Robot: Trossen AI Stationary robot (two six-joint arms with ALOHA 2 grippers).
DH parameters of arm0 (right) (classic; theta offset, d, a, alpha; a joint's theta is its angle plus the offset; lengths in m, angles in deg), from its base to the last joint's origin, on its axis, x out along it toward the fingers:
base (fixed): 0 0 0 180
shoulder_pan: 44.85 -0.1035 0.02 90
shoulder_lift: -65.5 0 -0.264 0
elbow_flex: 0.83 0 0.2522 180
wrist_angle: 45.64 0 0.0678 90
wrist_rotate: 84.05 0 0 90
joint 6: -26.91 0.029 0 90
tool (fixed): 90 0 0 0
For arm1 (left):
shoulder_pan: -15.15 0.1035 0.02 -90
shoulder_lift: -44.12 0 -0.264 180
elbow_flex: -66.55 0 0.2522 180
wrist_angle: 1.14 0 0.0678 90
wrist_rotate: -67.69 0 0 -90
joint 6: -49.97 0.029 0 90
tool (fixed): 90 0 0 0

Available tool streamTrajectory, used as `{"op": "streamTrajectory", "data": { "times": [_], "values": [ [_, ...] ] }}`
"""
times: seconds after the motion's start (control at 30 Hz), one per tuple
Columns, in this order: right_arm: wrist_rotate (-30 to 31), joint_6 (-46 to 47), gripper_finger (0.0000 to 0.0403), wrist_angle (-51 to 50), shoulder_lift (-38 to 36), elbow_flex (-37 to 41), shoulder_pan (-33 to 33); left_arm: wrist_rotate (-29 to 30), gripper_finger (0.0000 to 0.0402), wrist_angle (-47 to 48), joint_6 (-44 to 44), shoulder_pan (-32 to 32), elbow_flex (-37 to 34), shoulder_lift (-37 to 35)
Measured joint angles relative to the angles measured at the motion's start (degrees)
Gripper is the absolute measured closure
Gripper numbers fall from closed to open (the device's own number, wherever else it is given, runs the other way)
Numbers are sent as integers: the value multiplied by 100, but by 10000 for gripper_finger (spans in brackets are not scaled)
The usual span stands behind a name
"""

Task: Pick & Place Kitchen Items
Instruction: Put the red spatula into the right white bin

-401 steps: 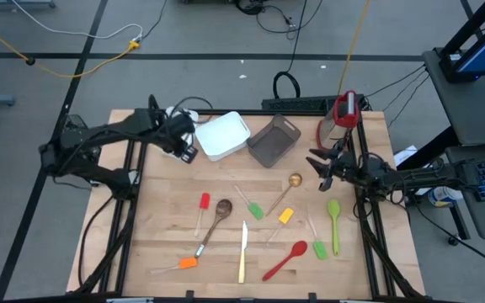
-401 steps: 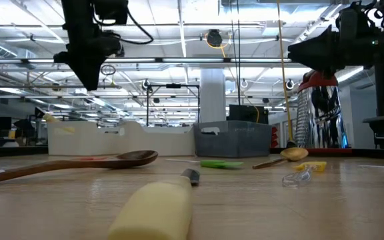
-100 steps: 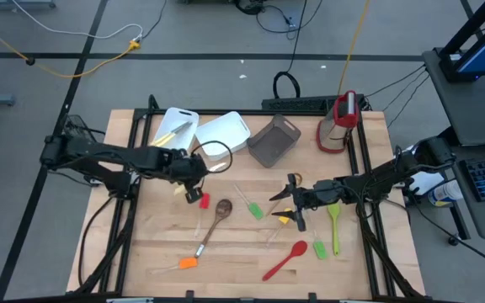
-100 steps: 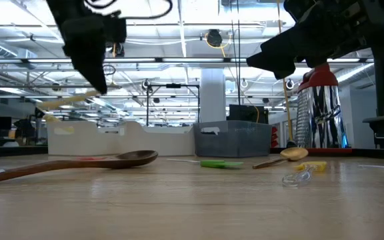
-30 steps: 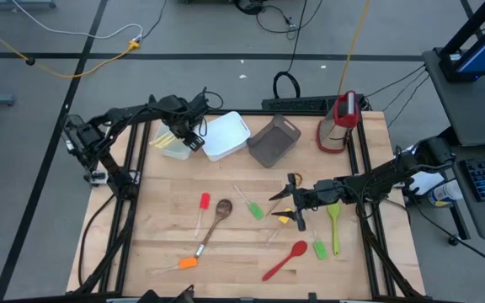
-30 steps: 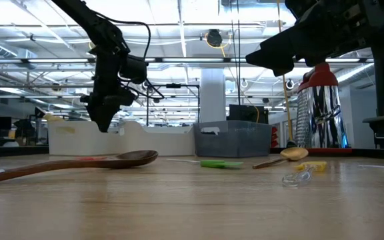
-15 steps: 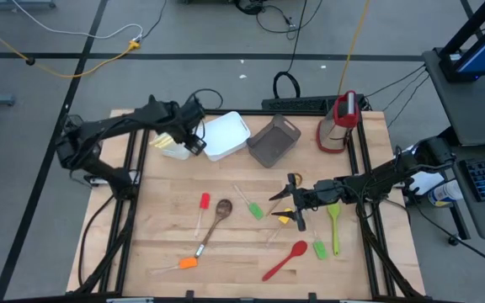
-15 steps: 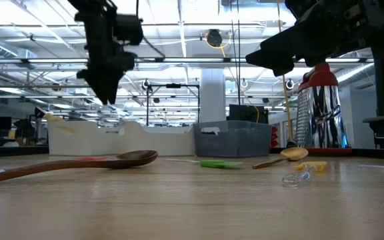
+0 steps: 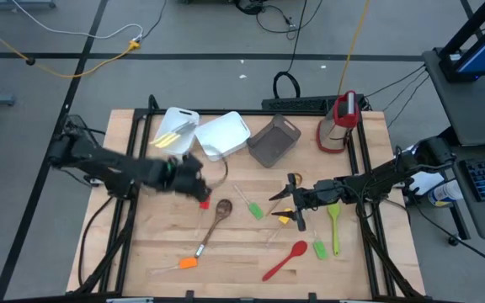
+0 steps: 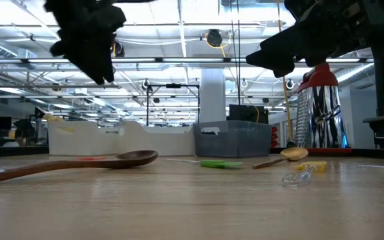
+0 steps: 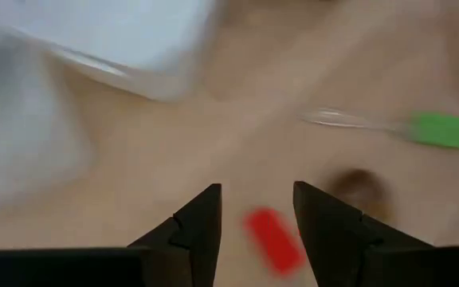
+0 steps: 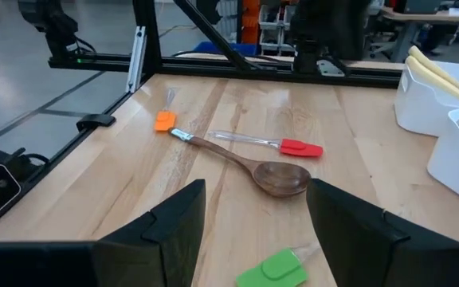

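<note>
My left claw (image 9: 194,187), fingers apart and empty, hovers mid-counter over the red spatula (image 11: 271,239). Its red head lies just ahead between my fingers, handle running toward the counter's near edge. Right claw (image 9: 288,202) waits open, farther off.

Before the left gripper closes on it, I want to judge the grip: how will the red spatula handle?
Probably light: the red spatula is slim with a thin clear handle. It lies flat, so it should slide rather than roll. The handle may be slippery for the open left gripper.
</note>
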Motion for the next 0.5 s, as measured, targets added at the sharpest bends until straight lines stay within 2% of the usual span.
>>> {"op": "streamTrajectory", "data": {
  "times": [0.17, 0.3, 0.5],
  "values": [
    [-1, 16, 190, -130, 1, 0, 0, 229, 243, -2318, -909, -1019, -906, 81],
    [4, 206, 190, -241, 2, -2, 0, 514, 243, -3371, -1016, -1391, -1302, 213],
    [16, 280, 190, -348, 2, -2, 0, 678, 243, -3144, -1487, -1313, -1356, 515]
  ]
}}
